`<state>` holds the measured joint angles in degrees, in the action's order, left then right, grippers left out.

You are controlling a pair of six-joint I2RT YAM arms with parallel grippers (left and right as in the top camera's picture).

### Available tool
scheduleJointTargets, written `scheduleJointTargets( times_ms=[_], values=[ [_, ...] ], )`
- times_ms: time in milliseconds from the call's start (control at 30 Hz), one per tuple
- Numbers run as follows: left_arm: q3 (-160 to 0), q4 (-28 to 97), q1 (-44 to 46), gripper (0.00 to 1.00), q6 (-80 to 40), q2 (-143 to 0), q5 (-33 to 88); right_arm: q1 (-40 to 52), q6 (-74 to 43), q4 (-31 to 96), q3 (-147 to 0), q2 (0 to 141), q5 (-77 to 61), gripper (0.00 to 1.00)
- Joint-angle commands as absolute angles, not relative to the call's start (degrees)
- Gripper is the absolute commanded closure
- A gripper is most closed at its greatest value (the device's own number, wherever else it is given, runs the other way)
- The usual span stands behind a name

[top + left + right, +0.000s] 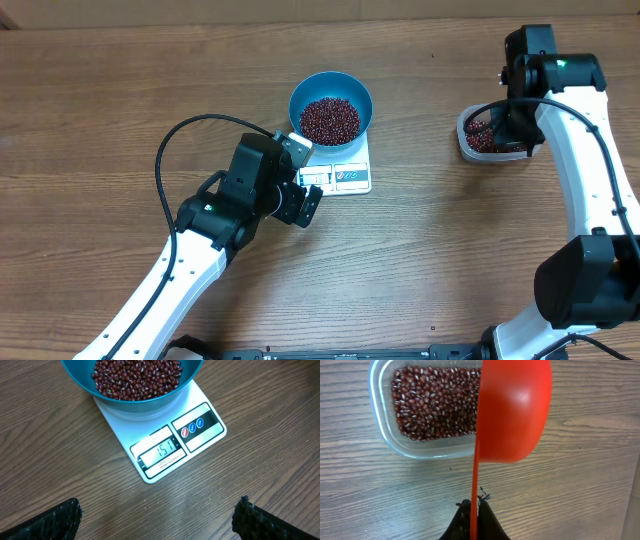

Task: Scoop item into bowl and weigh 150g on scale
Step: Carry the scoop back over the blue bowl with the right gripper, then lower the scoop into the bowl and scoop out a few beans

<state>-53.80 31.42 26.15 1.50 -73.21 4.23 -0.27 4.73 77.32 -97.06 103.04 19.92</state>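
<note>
Beans (330,120) fill blue bowl (345,80) on scale (345,175), display reading 151 | left gripper (157,519) wide open, empty, before scale's front | right gripper (472,515) clamped on red scoop (512,410) by container (380,435), well right of scale | weighing looks essentially done.

From my feed, a brown wood-grain table (100,80) fills every view. Toward its right side sits a clear plastic container (427,450), rectangular with rounded corners, flat on the wood. A red scoop (515,410) hangs over the container's right end, turned on its side so the rounded back of its cup faces right. Its thin handle runs straight down the right wrist view. I can't tell whether scoop and container touch.
</note>
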Motion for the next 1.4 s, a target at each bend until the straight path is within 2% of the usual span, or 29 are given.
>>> scheduleJointTargets(
  times_ms=[0,133,333,467,833,1367],
  values=[
    [-53.6,31.3,25.9,0.0,1.7,-73.5,3.9,0.4,4.3,76.8,-97.7,103.0,18.4,0.96],
    [-53.6,31.3,25.9,0.01,1.7,-73.5,3.9,1.6,4.5,76.8,-101.1,103.0,14.6,0.96],
    [-53.6,31.3,25.9,0.01,1.7,-73.5,3.9,6.8,10.3,71.9,-105.6,103.0,-4.9,0.96],
    [-53.6,31.3,25.9,0.0,1.7,-73.5,3.9,11.1,11.2,66.4,-105.2,103.0,-12.9,0.96],
    [-53.6,31.3,25.9,0.0,1.7,-73.5,3.9,21.3,11.2,57.6,-100.9,103.4,-13.6,0.96],
    [-53.6,31.3,25.9,0.0,1.7,-73.5,3.9,23.4,12.1,54.9,-97.7,111.5,-13.6,0.96]
  ],
)
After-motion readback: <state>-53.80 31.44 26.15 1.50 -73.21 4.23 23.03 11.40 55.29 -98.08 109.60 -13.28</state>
